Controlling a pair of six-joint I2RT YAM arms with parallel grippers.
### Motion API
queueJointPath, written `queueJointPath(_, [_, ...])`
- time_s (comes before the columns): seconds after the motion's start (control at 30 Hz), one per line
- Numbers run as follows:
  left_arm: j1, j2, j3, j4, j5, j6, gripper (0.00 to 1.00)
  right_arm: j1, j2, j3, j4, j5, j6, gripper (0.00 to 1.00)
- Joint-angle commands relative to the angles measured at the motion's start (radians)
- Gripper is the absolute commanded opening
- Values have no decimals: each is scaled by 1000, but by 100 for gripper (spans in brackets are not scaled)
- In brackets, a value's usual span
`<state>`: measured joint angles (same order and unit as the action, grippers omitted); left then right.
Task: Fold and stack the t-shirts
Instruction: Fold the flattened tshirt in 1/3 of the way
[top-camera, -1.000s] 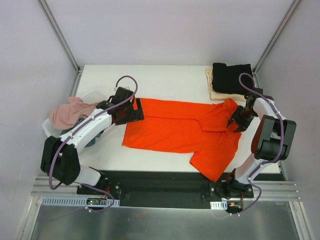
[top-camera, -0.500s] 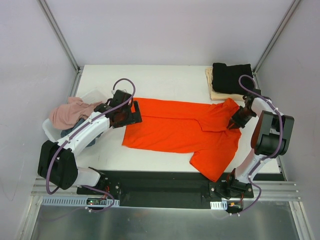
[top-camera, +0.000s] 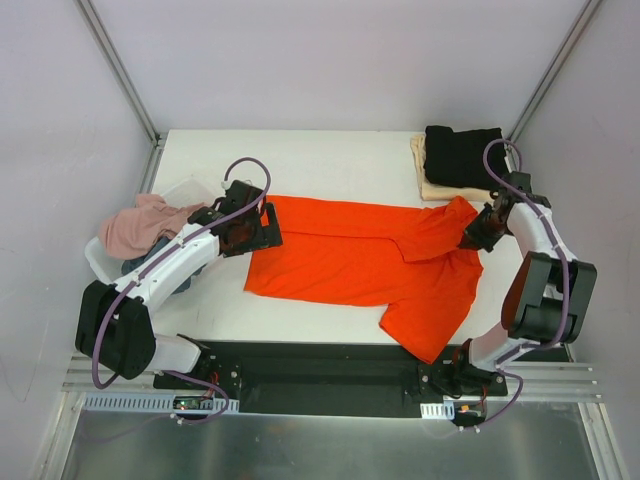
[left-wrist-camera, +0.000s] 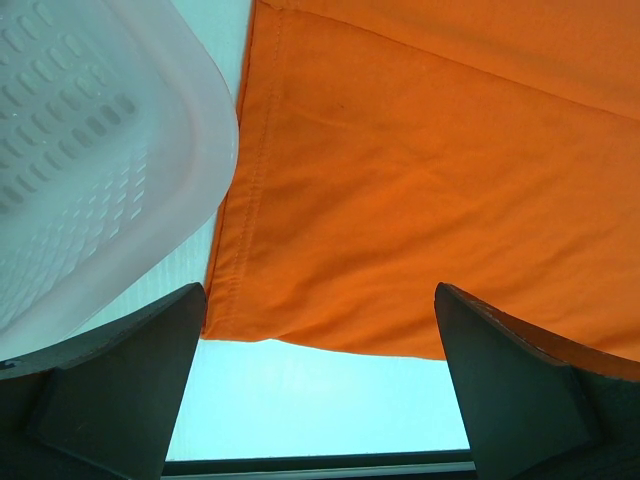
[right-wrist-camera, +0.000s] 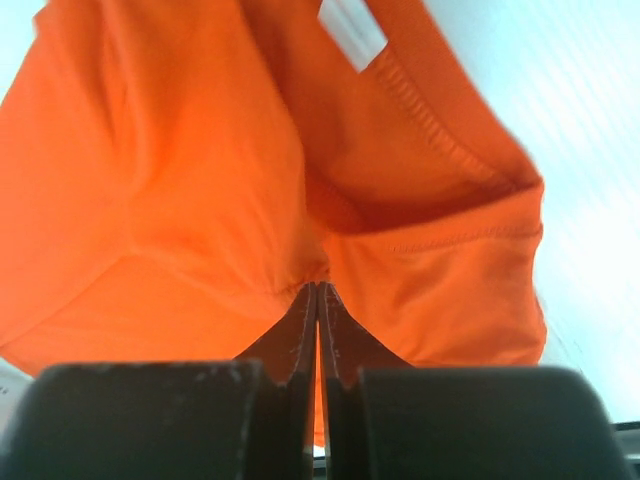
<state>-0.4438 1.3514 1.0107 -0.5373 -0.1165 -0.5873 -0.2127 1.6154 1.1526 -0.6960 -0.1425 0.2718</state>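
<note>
An orange-red t-shirt (top-camera: 360, 262) lies spread across the table, collar end to the right. My right gripper (top-camera: 473, 236) is shut on its cloth by the right sleeve; in the right wrist view the jaws (right-wrist-camera: 318, 290) pinch a fold of orange t-shirt (right-wrist-camera: 200, 180). My left gripper (top-camera: 255, 228) stands open over the shirt's left hem corner, its fingers (left-wrist-camera: 110, 370) straddling the orange hem (left-wrist-camera: 330, 330) without touching it. A black t-shirt (top-camera: 462, 155) lies folded on a cream-beige one (top-camera: 425, 185) at the back right.
A white plastic tub (top-camera: 180, 192) at the left holds a dusty pink shirt (top-camera: 135, 225) and a grey-blue one (top-camera: 140, 262). Its rim (left-wrist-camera: 120, 150) is close beside my left gripper. Metal frame posts stand at both back corners.
My right gripper has closed on the shirt's cloth near the right sleeve and shifted slightly back. My left gripper moved a little left toward the hem corner and stays open.
</note>
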Motion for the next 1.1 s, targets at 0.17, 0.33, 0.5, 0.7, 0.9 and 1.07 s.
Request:
queueJointPath(0.17, [1, -20, 25, -18, -31, 9, 99, 44, -124, -106, -45, 12, 59, 1])
queueJointPath(0.33, [1, -24, 17, -21, -31, 4, 99, 73, -205, -203, -14, 83, 177, 1])
queueJointPath(0.5, [1, -17, 20, -26, -25, 4, 99, 84, -288, -246, -16, 191, 208, 4])
queueJointPath(0.7, [1, -11, 26, -29, -17, 11, 99, 84, -207, -134, -117, 239, 113, 56])
queueJointPath(0.9, [1, -21, 5, -43, 23, -2, 99, 91, -212, -70, -149, 196, 15, 96])
queueJointPath(1.07, [-3, -98, -86, -90, 75, -72, 99, 248, -288, -120, -163, 178, -83, 96])
